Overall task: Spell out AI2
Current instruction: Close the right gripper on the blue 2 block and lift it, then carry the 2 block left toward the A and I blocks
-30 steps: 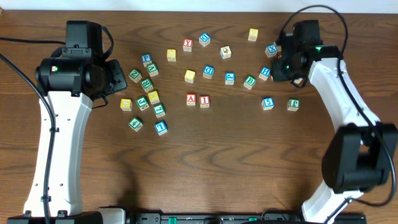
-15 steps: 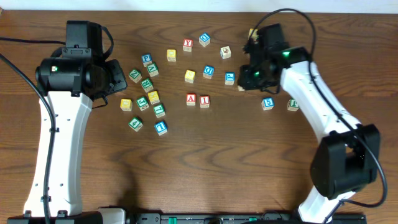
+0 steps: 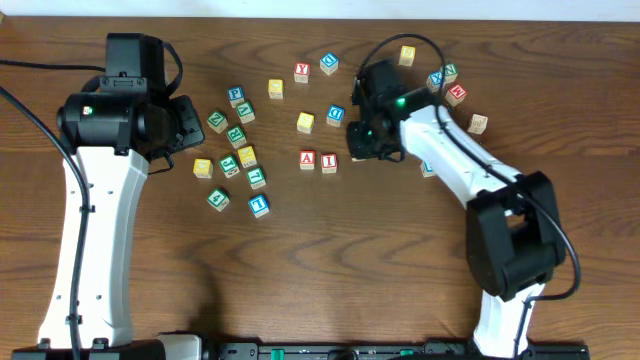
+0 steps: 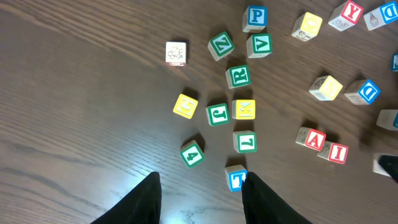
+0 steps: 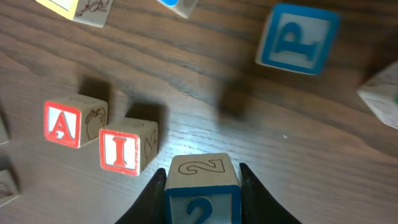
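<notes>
Block 2 (image 5: 200, 171), light, stiff wood with smooth sides, is pinched on opposite faces by the right gripper (image 5: 202, 190), just right of block I (image 5: 121, 151) and block A (image 5: 62, 123). The left gripper (image 4: 200, 199) is held spread, empty.

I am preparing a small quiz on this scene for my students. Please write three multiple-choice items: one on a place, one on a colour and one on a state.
1. Where does the I block lie?
A. on top of the A block
B. beside the A block
C. underneath the A block

2. Which colour edges the 2 block?
A. red
B. green
C. blue

3. What is the right gripper doing?
A. holding the 2 block
B. standing open and empty
C. holding the A block

Answers: 1 B, the two red-edged blocks lie side by side on the wood. 2 C, the face with the 2 has a blue border. 3 A, the block sits between both fingers.
</notes>
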